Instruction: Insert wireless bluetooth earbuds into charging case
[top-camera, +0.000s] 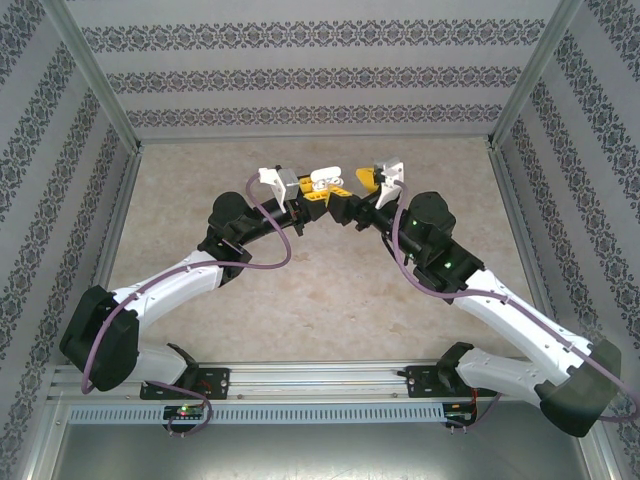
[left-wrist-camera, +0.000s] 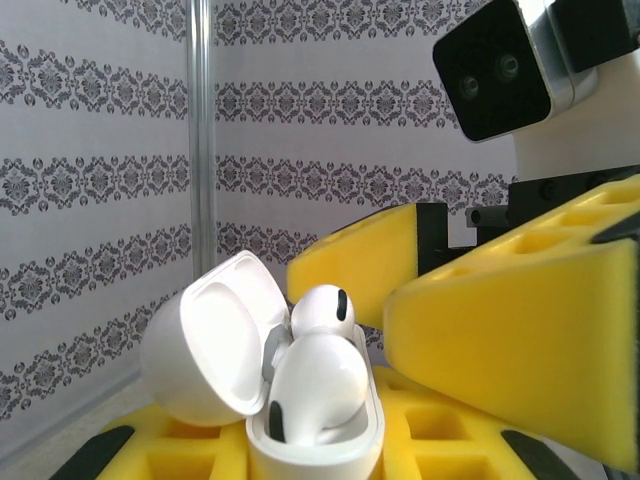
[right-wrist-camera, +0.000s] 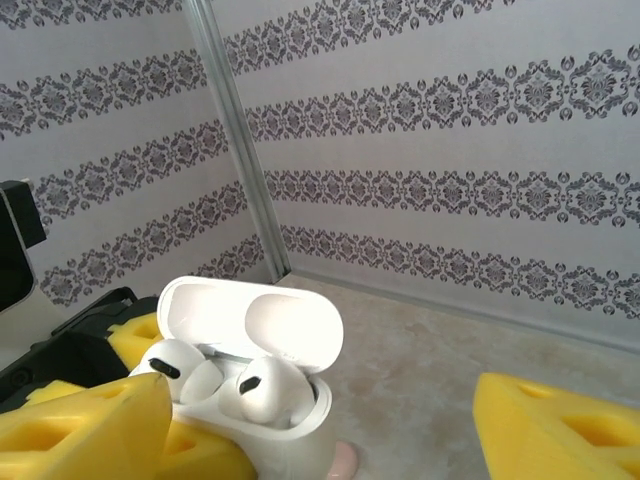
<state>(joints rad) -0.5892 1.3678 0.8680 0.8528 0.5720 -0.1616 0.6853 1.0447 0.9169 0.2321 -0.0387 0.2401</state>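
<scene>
Two white-and-black arms reach from the near edge of a beige tabletop (top-camera: 330, 290) and meet over its far half.

The left hand (top-camera: 308, 188) is clamped on a small white case (left-wrist-camera: 305, 452). Its yellow pads press the lower sides of the case and hold it upright. The lid (left-wrist-camera: 205, 345) is swung fully open and leans away to one side. Two white earbuds (left-wrist-camera: 318, 385) sit inside the case, one in front of the other. Their rounded heads stand above the rim, and each shows a small dark spot.

The right hand (right-wrist-camera: 320, 400) faces the case from the other side with its yellow fingers spread wide and nothing between them. In the right wrist view, one fingertip lies just beside an earbud — whether it touches cannot be told — and the other finger is well apart from the case.

Beyond the hands, a metal post (right-wrist-camera: 235, 140) stands in the corner of walls (top-camera: 300, 70) papered in grey patterned bands.
</scene>
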